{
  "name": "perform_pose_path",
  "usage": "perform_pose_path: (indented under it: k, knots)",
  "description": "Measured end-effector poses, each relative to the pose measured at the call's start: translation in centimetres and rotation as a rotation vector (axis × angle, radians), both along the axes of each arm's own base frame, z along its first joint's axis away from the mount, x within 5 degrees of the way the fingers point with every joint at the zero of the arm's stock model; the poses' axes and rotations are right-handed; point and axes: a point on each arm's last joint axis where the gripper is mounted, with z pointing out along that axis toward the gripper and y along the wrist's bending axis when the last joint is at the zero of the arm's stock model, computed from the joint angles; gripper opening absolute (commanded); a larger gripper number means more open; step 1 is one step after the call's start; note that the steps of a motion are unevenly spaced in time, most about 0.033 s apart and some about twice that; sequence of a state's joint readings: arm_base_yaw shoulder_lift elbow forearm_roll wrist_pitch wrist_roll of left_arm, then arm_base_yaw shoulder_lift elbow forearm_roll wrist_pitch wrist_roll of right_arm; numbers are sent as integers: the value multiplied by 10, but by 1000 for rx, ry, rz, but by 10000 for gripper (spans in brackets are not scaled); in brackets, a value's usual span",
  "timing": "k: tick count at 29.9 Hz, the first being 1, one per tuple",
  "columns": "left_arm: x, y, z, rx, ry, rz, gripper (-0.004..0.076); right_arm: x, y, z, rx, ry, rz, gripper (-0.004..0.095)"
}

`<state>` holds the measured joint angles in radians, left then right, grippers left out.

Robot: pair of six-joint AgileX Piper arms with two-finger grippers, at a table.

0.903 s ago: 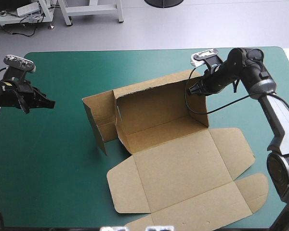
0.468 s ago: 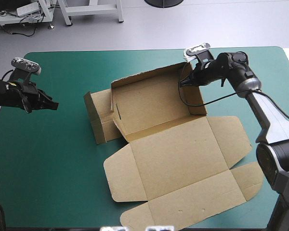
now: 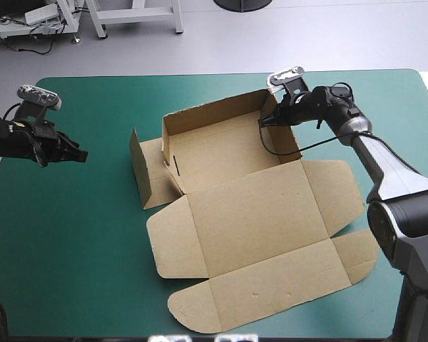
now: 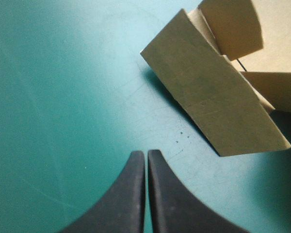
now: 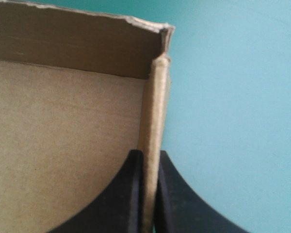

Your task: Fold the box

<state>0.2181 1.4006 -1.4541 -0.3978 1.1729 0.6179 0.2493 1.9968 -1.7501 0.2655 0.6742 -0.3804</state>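
Teal-green desk (image 3: 71,235), bare all around one brown box (image 3: 260,217) in its middle, a little toward the far right. Far wall (image 3: 214,114) raised, right wall (image 3: 285,141) raised too, all other panels but the left flap flat toward the near edge. Left flap (image 3: 141,171) standing alone, loose and tilted.

Right gripper (image 3: 265,120) at the far right corner of the box, fingers clamped on the top edge of the right wall. Left gripper (image 3: 77,153) hovering over bare cover well left of the box, fingers pressed together on nothing.

Probable risks:
- thin board slipping out of the pinch, or creasing, if pulled sideways
- whole box sliding on the smooth cover, with only one arm on it
- loose left flap falling outward before being tucked
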Motion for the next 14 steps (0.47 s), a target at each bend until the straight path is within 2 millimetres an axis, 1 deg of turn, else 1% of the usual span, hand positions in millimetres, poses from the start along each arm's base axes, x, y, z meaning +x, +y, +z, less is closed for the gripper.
perform_pose_path:
  k: [2,4,7,9,11,14]
  knots:
    - [0,-1,0,-6,-3,-5,6,3,2,-5,1,-5,-1,32]
    - [0,-1,0,-10,-4,-6,6,4,4,-8,-11,-6,5,94]
    - [0,-1,0,-12,-4,-7,6,3,6,-15,-86,-6,51,221]
    - [0,-1,0,-12,-4,-7,6,1,7,-19,-136,-2,80,286]
    - [0,-1,0,-13,-4,-7,6,0,8,-23,-172,11,102,309]
    - [0,-1,0,-13,-5,-7,6,0,9,-25,-182,18,111,310]
